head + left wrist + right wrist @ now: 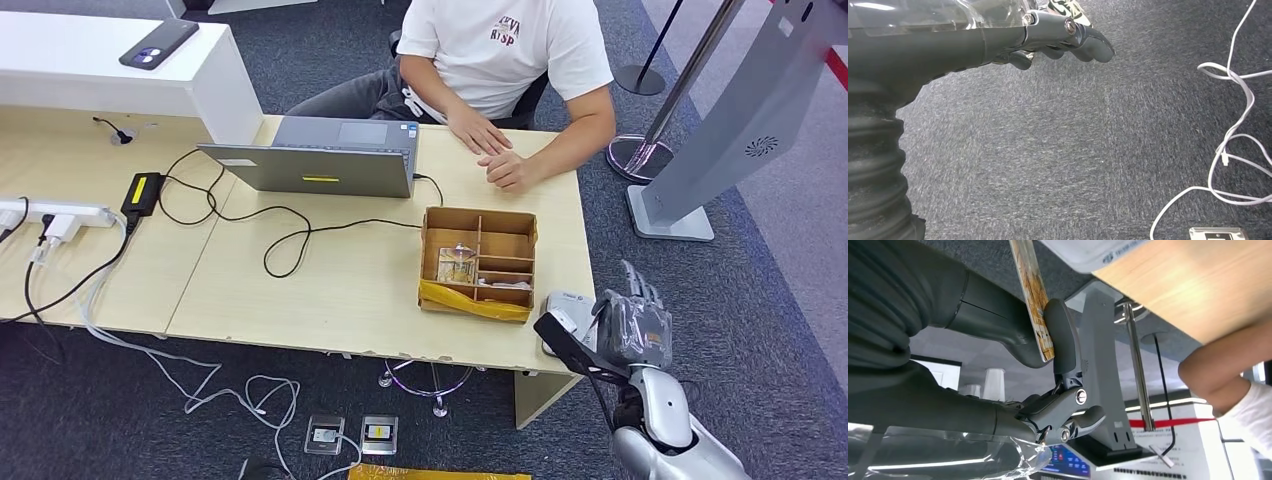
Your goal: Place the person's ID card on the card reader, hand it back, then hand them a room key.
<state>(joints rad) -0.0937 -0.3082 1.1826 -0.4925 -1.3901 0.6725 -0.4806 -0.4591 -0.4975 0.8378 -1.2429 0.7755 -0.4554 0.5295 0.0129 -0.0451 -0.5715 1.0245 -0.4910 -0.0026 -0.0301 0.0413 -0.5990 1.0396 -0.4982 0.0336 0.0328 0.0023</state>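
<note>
So the right hand (634,325) is hanging off the near right corner of the desk (330,290), and the wrist cam shows it pinching one card (1034,295) between the thumb and a finger, edge-on, with a gold/brown pattern on it. The other fingers (1083,415) are loosely curled underneath, not touching the card. Right beside that hand on the desk corner sits one white card reader (568,308). The left hand (1058,35) is down over the grey carpet with its fingers bent in a bit and nothing in it. On the desk I count one laptop (320,155), opened toward the person, one cardboard divider box (478,262) with a yellow strip along its near edge, and what looks like one patterned card (457,265) in a left compartment; there's something pale in a lower right slot but I can't tell what. One person (505,60) in a white tee sits across, both hands resting on the desk's far edge. One phone (158,43) lies on the white counter, and one power strip (55,213) sits at the left with cables trailing off.
</note>
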